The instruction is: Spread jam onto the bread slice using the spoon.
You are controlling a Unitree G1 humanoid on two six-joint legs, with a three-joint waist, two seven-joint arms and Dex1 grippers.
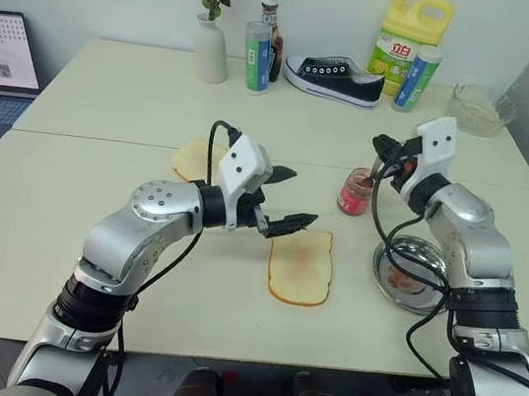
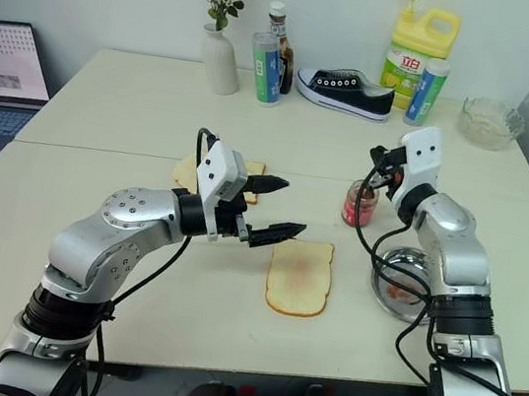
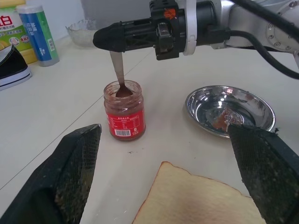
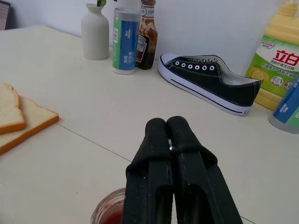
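The bread slice [image 1: 300, 266] lies flat on the table in front of me, pale with a tan crust and a lightly browned face. My left gripper [image 1: 302, 197] hovers open just left of it, holding nothing. Behind the slice stands a small glass jar [image 3: 124, 112] of red jam [image 4: 112, 215]. Above the jar my right gripper [image 3: 100, 38] is shut on the handle of the spoon [image 3: 117, 65], which hangs down with its bowl inside the jar's mouth. In the right wrist view the fingers [image 4: 156, 140] are pressed together.
A round metal dish [image 1: 413, 273] with a red smear sits right of the bread. Two more bread slices [image 1: 195, 160] lie behind the left arm. Along the back stand a vase [image 1: 211, 49], bottles [image 1: 258, 56], a black shoe [image 1: 334, 77], a yellow jug [image 1: 408, 40] and a glass bowl [image 1: 479, 109]. A laptop [image 1: 2, 54] is at far left.
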